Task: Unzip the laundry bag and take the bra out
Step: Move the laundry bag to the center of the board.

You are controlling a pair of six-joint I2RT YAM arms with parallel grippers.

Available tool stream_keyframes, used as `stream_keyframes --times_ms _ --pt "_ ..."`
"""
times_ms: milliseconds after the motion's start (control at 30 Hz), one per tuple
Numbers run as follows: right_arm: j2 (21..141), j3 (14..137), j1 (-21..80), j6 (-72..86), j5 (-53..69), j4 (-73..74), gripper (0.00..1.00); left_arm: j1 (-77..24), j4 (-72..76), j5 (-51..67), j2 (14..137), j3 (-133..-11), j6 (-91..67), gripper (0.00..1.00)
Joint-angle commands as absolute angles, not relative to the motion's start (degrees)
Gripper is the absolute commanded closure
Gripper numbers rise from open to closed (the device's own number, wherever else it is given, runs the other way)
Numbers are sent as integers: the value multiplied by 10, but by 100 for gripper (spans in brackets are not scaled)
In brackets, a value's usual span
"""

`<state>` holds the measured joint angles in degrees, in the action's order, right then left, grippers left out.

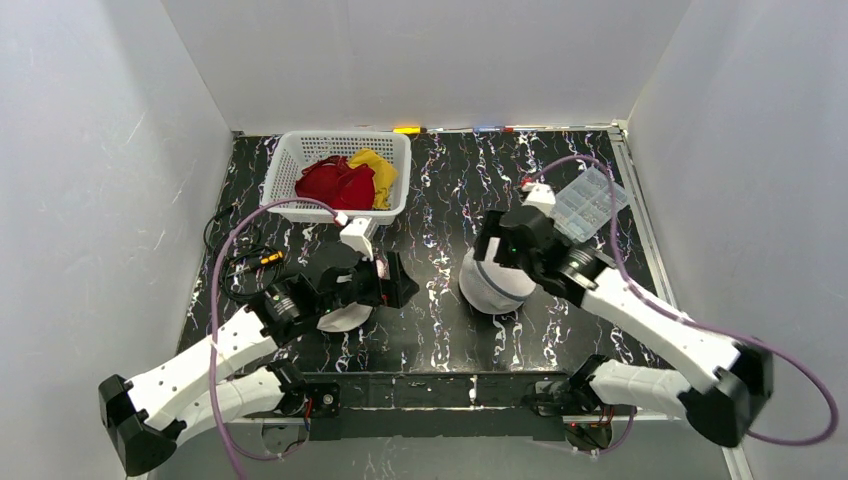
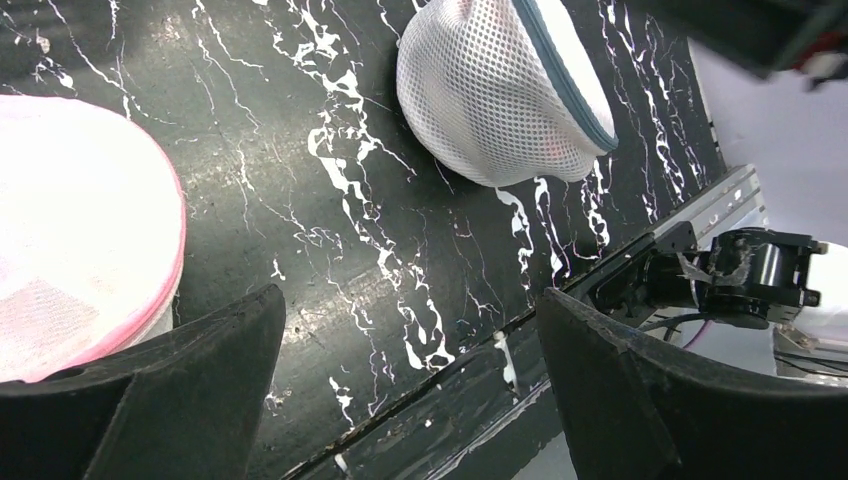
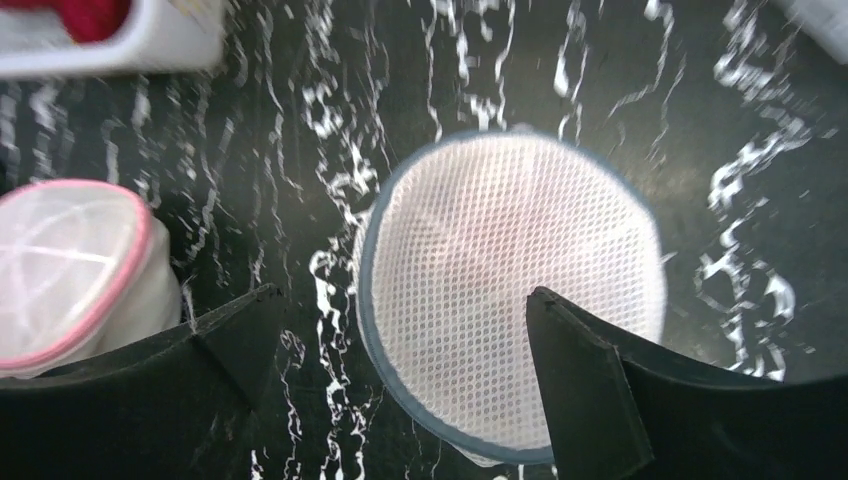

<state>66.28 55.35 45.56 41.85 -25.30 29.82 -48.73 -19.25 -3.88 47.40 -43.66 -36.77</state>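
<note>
Over the blue-edged laundry bag (image 3: 510, 290), the right gripper (image 3: 400, 293) hangs with fingers (image 3: 620, 400) wide apart, maybe ready to find the zip. The left gripper (image 2: 410, 300) is open too, beside a pink-edged bag (image 2: 80, 230). No bra shows, so it is likely zipped inside.

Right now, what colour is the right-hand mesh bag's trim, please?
Blue-grey, on the mesh bag; right wrist view.

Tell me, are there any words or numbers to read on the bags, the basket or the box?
None can be read.
Blue bag: plain mesh, no label showing.
Pink bag: no label showing.
Basket: no writing.
Clear box: too small to tell.
Torn sticker on a motor at the table edge: too blurred to read.
</note>
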Motion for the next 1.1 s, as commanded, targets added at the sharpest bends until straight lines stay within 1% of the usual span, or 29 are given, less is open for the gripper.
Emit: stream_keyframes --times_ms 0,67,167,267,367,533,767,867,933,1000,1067 --pt "527 506 457 343 -343 238 1 -511 -178 -72 507 -471 -362 6" --pt "433 435 457 346 -364 183 1 -529 -158 -74 534 -478 -381 7" --pt "324 334 457 356 -326 124 1 -560 -73 -83 565 -453 -434 10" --pt "276 277 457 374 -315 110 2 -569 27 -71 606 -438 -489 12" --pt "274 267 457 389 -328 139 2 -570 28 -48 684 -497 -510 13" --pt "276 270 457 383 -336 164 2 -574 -57 -9 811 -602 -534 16" --pt "261 272 457 374 -347 181 3 -576 -65 29 870 -623 -565 26" --pt "266 270 457 376 -344 183 3 -575 -76 32 887 -633 -568 34" --pt "272 270 457 378 -340 182 3 -575 -90 31 901 -640 -568 42" --pt "275 272 456 377 -336 181 3 -576 -98 28 909 -648 -566 48" --pt "277 274 457 374 -328 178 3 -575 -103 19 910 -652 -559 51"
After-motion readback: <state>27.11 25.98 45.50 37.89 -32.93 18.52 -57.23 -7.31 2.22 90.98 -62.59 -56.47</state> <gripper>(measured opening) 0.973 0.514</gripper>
